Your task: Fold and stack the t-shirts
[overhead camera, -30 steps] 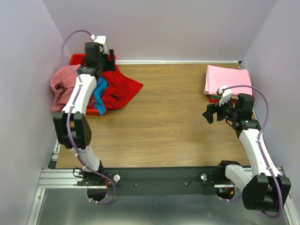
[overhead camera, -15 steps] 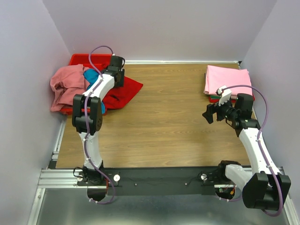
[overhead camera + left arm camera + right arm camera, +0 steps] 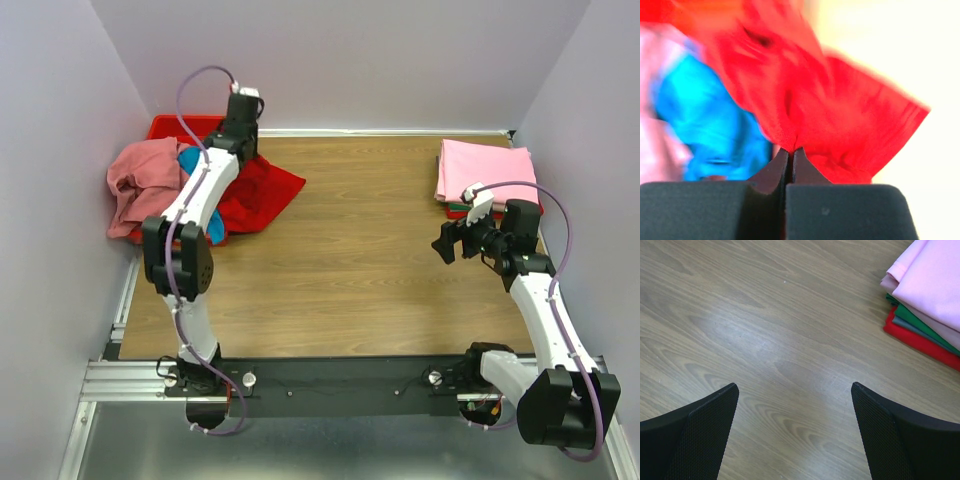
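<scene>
Far left, heaped over the red bin [image 3: 170,127]: three loose t-shirts, counted as one salmon pink t-shirt [image 3: 135,185], one teal t-shirt [image 3: 188,160] and one red t-shirt [image 3: 265,190]. Just right of that heap, left gripper [image 3: 791,152] pressed together on a fold of the red t-shirt, cloth pinched at the very tips. Rest of that shirt spilling right and nearward onto the table [image 3: 360,240], long axis running from bin toward table centre. Far nearer the left arm, well apart from the right. Probably calls for a pull out over open wood. Farther right, right gripper [image 3: 795,390] spread wide, holding nothing, above bare table. Far right corner: one folded stack [image 3: 487,170], pink on top, green and red beneath, thin middle layers uncountable.
</scene>
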Action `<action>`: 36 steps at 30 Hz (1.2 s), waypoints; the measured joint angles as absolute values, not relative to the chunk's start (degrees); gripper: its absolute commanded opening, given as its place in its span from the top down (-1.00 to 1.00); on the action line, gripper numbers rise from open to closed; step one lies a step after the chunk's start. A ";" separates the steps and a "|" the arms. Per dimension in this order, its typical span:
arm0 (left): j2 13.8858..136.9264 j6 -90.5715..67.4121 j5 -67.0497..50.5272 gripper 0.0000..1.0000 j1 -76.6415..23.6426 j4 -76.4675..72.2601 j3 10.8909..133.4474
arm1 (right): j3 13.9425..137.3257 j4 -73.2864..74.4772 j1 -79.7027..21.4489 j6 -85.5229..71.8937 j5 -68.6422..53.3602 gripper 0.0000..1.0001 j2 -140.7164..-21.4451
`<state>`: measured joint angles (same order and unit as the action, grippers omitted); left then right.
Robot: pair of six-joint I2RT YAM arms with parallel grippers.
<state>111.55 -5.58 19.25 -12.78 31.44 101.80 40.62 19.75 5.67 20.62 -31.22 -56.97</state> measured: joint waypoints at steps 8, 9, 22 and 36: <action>93.54 -6.79 22.55 1.00 -12.64 26.94 117.08 | 40.62 19.81 5.67 20.64 -31.22 -1.00 -56.95; 91.72 -6.92 22.79 1.00 -12.64 25.76 118.54 | 40.62 19.81 5.69 20.64 -31.22 -1.00 -56.95; 80.55 -13.08 14.15 1.00 -12.60 12.82 131.11 | 40.62 19.81 5.67 20.64 -31.22 -1.00 -56.95; 71.96 -22.87 -18.39 1.00 -12.99 7.07 101.69 | 40.62 19.81 5.67 20.84 -31.18 -1.00 -57.19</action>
<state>71.96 -22.87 -18.39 -12.99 7.07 101.69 40.62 19.81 5.67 20.84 -31.18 -57.19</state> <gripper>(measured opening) 0.017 0.997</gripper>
